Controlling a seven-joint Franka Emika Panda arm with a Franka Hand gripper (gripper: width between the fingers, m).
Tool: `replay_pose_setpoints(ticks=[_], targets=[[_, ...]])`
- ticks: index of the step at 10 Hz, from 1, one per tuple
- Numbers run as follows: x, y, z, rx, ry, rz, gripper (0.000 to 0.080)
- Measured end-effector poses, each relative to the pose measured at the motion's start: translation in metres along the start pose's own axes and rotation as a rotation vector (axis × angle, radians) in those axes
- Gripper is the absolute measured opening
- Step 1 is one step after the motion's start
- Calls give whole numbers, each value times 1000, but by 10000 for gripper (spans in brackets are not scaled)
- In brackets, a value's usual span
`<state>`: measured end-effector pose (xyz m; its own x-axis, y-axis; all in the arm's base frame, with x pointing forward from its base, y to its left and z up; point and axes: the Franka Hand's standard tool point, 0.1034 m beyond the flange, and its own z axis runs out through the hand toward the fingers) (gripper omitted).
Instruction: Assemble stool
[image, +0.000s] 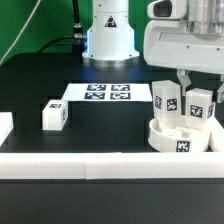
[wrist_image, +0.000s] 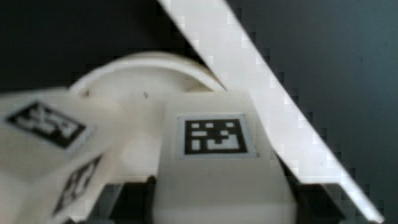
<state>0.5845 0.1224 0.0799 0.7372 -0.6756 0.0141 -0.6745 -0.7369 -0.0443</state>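
One leg (image: 199, 108) in tool (image: 199, 90) grip, at seat (image: 168, 136) | black-white tag (wrist_image: 214, 137) showing

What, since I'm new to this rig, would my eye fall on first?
First, the pincer closed around an upright tagged leg at the round seat, at the exterior view's right, with a second leg standing on the seat beside it. Then a third leg alone on the black table at the exterior view's left, with the marker board farther back.
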Motion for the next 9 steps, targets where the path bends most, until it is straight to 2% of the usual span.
replay_pose_setpoints(ticks=[6,7,9], targets=[[1,1,0,8,-12,353,337],[2,2,1,18,-18,431,337],[2,4,1,57,-32,720,337]])
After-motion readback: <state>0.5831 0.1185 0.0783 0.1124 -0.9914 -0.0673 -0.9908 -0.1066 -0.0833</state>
